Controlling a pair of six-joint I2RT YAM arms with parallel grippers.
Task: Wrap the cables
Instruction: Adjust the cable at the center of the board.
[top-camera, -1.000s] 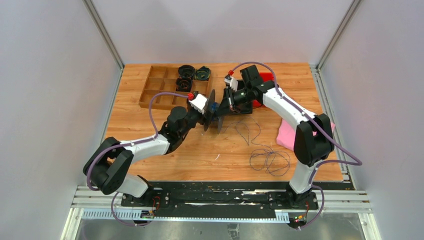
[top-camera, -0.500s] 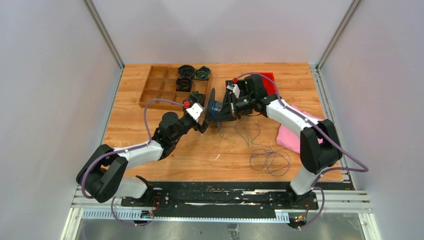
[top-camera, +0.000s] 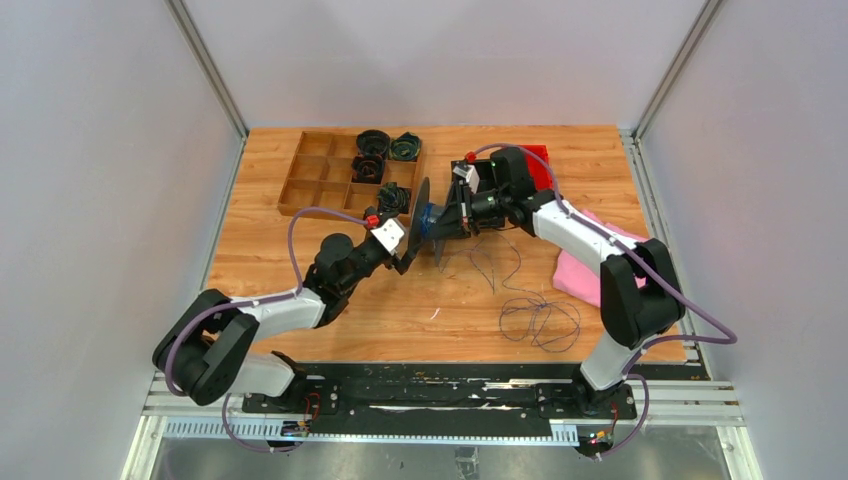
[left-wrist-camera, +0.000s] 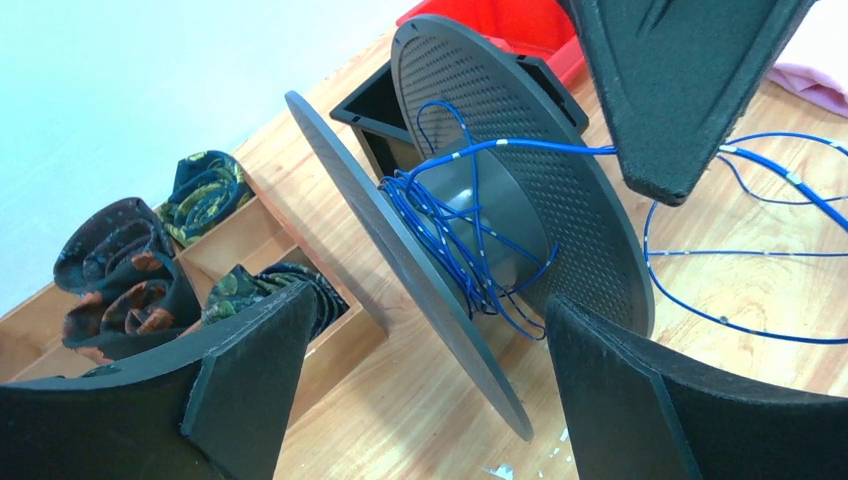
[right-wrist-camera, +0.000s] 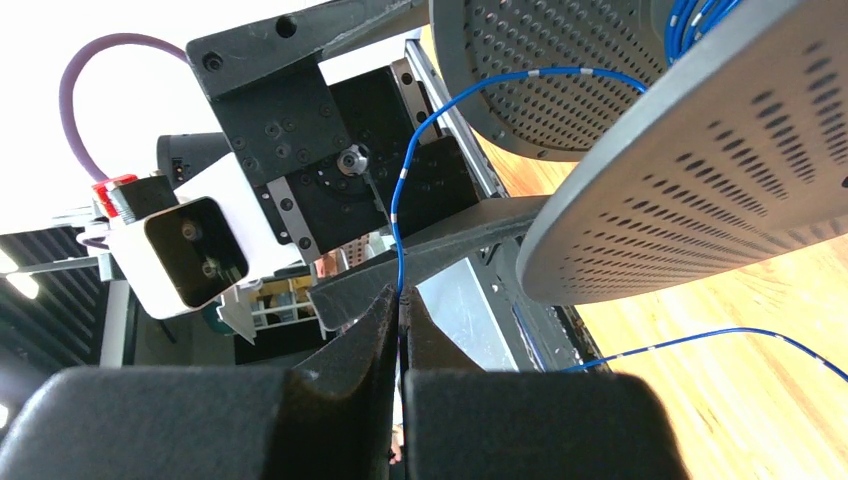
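Observation:
The grey spool (top-camera: 428, 222) stands tilted on its rims at mid-table, with the thin blue cable (left-wrist-camera: 450, 230) loosely wound on its hub. My left gripper (left-wrist-camera: 428, 300) is open just near-left of it; the near flange's lower edge (left-wrist-camera: 480, 370) lies between the fingers, touching neither. On the spool's right side, my right gripper (right-wrist-camera: 400, 300) is shut on the cable (right-wrist-camera: 398, 220), which runs up from the fingertips to the perforated flanges (right-wrist-camera: 700, 180). The remaining cable lies in loose loops (top-camera: 540, 320) on the table at near right.
A wooden compartment tray (top-camera: 310, 185) with dark coiled bundles (top-camera: 372, 140) sits at the back left. A red bin (top-camera: 537, 155) and a black tray (left-wrist-camera: 370, 100) lie behind the spool. A pink cloth (top-camera: 575, 272) lies at the right.
My left gripper opened wider and drew back toward the near left. The right arm shifted slightly, still pinching the cable.

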